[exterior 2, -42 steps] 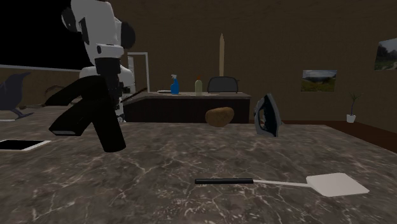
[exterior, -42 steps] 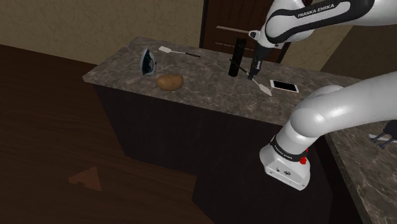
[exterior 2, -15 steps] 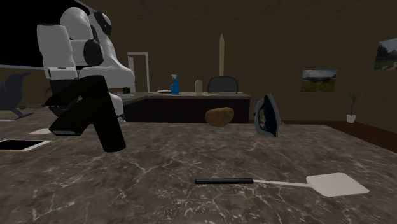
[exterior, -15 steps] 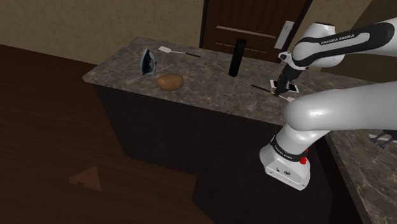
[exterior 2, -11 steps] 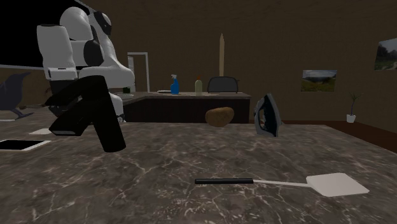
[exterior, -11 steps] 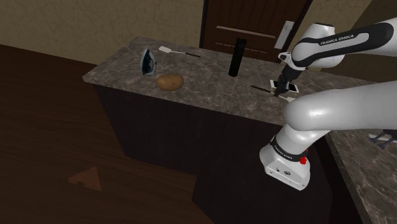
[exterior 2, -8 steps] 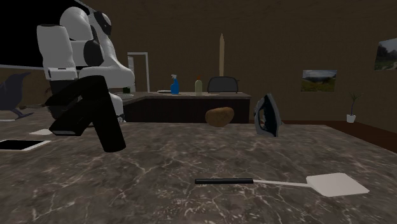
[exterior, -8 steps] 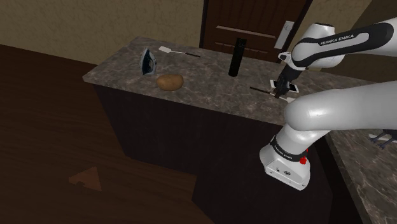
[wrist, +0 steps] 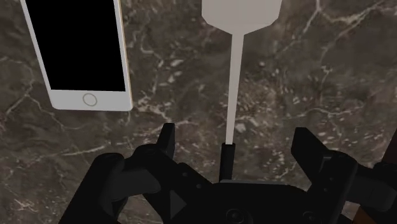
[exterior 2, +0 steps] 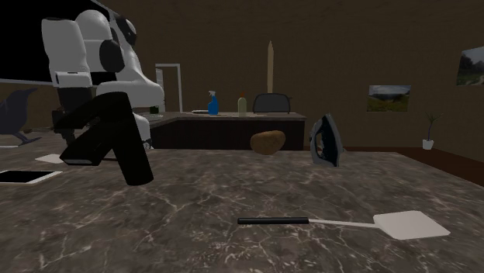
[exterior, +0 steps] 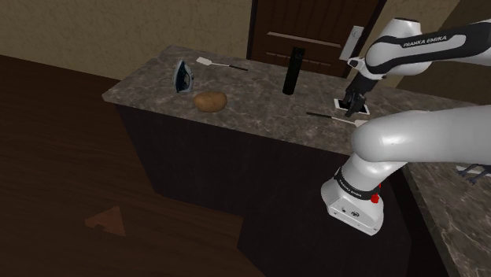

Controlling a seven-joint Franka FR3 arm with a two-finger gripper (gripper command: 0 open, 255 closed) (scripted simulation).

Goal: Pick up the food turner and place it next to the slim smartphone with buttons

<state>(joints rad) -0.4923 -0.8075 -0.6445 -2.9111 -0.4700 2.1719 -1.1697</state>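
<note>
Shoulder view: the all-black two-finger tool (exterior: pixel 352 101) hangs low over the dark marbled stone worktop (exterior: pixel 260 102), and the white-bladed, black-handled food turner (exterior: pixel 330 117) lies flat just below it.

Second exterior view: a second turner (exterior 2: pixel 341 223) of the same kind lies in the foreground, well apart from the white arm (exterior 2: pixel 77 46).

Wrist view: the tool (wrist: pixel 236 143) stands released, its fingers (wrist: pixel 167 137) apart and touching nothing. The food turner (wrist: pixel 233 83) lies between them, just beside a slim white smartphone with a black screen (wrist: pixel 83 51).
</note>
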